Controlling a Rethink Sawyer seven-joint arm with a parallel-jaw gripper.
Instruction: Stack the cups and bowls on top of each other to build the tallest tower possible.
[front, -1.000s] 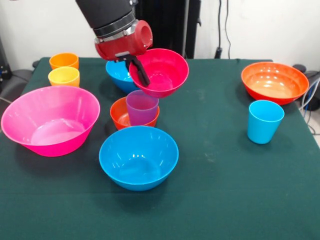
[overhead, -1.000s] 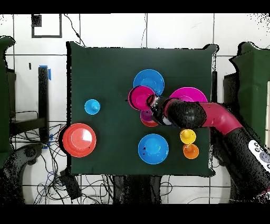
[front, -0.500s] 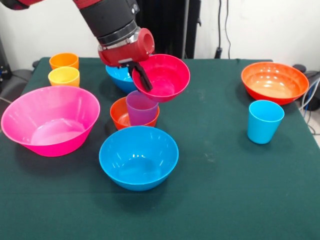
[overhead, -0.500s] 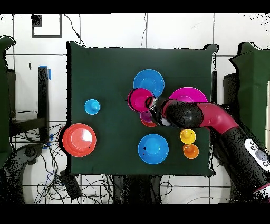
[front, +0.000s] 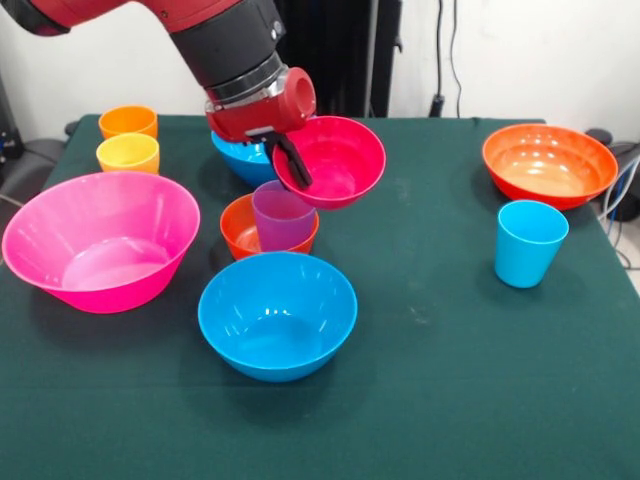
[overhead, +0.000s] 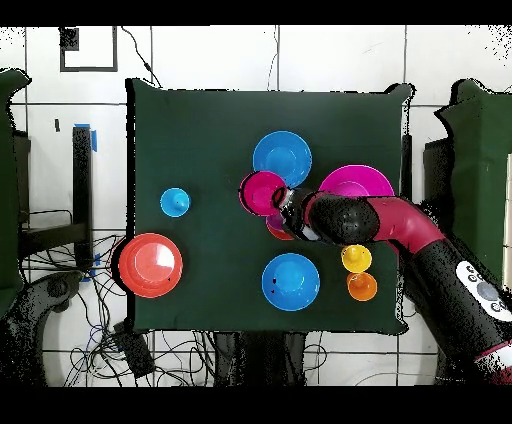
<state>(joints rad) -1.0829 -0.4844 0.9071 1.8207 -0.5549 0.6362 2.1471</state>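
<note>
Bowls and cups mostly stand unstacked on the bench (front: 450, 380). Nearest, a blue bowl (front: 277, 314) sits below the tool (front: 288, 158). Just beneath the tool, a purple cup (front: 284, 215) stands in a small orange bowl (front: 240, 226). The tool grips the magenta-red bowl (front: 335, 160) by its rim, raised. Tower barely begun.

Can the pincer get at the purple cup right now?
Probably not yet. The pincer is shut on the rim of the magenta-red bowl, which hangs tilted just above the purple cup standing in the small orange bowl. It would need to set the bowl down first.
</note>
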